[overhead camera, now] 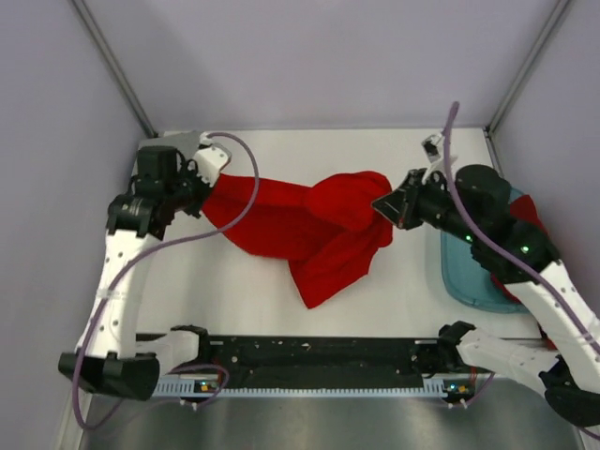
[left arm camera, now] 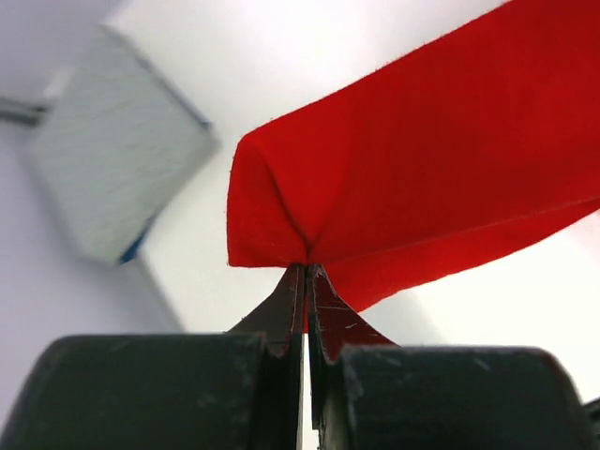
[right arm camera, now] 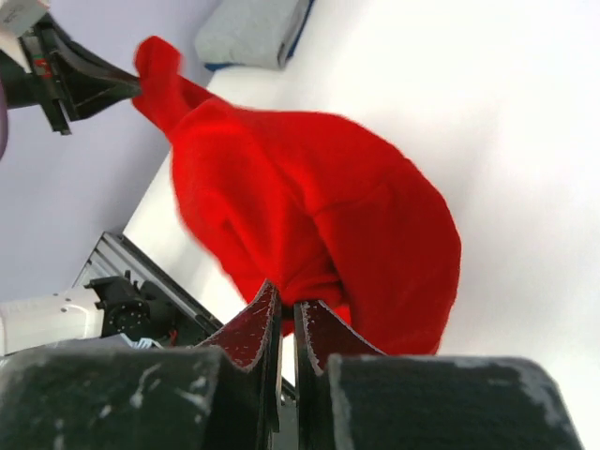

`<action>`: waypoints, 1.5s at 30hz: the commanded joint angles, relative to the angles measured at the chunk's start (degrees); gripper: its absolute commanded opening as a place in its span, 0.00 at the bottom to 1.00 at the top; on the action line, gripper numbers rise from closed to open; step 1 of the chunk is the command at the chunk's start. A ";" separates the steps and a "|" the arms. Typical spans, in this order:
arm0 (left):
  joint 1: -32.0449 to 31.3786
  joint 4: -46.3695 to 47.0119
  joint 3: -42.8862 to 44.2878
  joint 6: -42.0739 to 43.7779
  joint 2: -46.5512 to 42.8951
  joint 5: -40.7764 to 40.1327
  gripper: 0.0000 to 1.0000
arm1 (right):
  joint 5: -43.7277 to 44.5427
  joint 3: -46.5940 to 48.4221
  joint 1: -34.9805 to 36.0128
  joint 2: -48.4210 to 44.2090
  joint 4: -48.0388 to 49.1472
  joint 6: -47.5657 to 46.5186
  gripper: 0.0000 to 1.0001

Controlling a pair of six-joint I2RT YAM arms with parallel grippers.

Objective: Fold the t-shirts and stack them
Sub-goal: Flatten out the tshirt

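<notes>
Now the bright red t-shirt (overhead camera: 309,225) is stretched between both arms over the middle of the white worktop (overhead camera: 300,150). The left jaws are clamped on one edge of it. The right jaws are clamped on a bunched fold at the opposite end.

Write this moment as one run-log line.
bright red t-shirt: held at both ends | left gripper: shut on its edge | right gripper: shut on bunched cloth | grey t-shirt: folded, on table
</notes>
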 commanded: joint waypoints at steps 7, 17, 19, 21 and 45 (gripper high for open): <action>3.79 -10.91 10.74 4.97 -19.15 -17.19 0.00 | 2.16 16.80 -0.14 -7.47 -20.63 -8.15 0.00; 3.79 -11.03 3.93 2.15 -23.64 -18.16 0.00 | 5.47 9.44 -0.23 -9.68 -20.29 -7.35 0.00; 3.79 -6.81 -0.30 1.89 -21.63 -18.86 0.00 | 11.71 7.94 -0.41 -5.83 -19.07 -9.10 0.00; 3.79 -2.06 -0.50 1.19 -17.69 -18.86 0.00 | 12.27 8.98 -2.59 -0.91 -16.44 -11.56 0.00; 3.79 15.79 -7.22 4.52 -9.21 -7.18 0.00 | -21.66 4.40 -20.36 13.10 -1.41 -18.96 0.00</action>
